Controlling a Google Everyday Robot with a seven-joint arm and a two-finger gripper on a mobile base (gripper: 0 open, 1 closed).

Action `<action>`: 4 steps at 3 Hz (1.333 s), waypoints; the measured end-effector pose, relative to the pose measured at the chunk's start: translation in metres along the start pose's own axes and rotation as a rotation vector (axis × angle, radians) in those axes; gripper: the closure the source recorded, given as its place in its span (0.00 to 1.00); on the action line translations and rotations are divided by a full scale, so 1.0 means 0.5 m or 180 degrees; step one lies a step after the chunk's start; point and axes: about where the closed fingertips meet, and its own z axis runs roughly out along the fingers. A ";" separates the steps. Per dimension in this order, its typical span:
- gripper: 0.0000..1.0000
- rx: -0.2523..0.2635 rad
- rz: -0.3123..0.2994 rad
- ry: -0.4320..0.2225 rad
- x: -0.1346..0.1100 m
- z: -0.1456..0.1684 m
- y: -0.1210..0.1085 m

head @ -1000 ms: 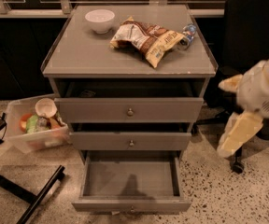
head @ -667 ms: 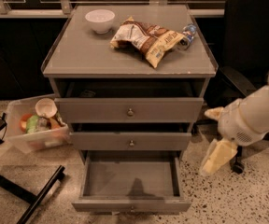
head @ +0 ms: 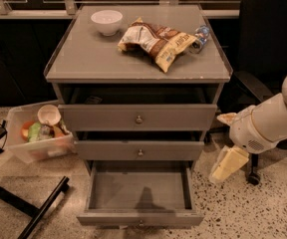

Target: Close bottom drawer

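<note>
Gripper (head: pixel 227 164) hangs low on the right of the cabinet, just off the bottom drawer's (head: pixel 108 218) right side and not touching it. It's wide open. The white arm (head: pixel 268 126) runs back toward a black office chair (head: pixel 268 44).

Floor (head: pixel 263 208) is speckled terrazzo. There's a clear plastic bin (head: pixel 21 151) of odds and ends to the cabinet's left. The grey tabletop (head: pixel 83 59) carries a white bowl (head: pixel 106 21) and a crumpled chip bag (head: pixel 156 41).

The drawer itself is pulled way out at floor level, a plain grey box with a small round knob (head: pixel 139 223) on the front.
</note>
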 end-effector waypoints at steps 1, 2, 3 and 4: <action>0.00 -0.0163 0.0008 -0.0092 0.040 0.071 -0.007; 0.00 -0.0444 0.0117 -0.0245 0.128 0.209 -0.007; 0.19 -0.0692 0.0267 -0.0366 0.223 0.355 0.006; 0.42 -0.0859 0.0396 -0.0469 0.301 0.498 0.034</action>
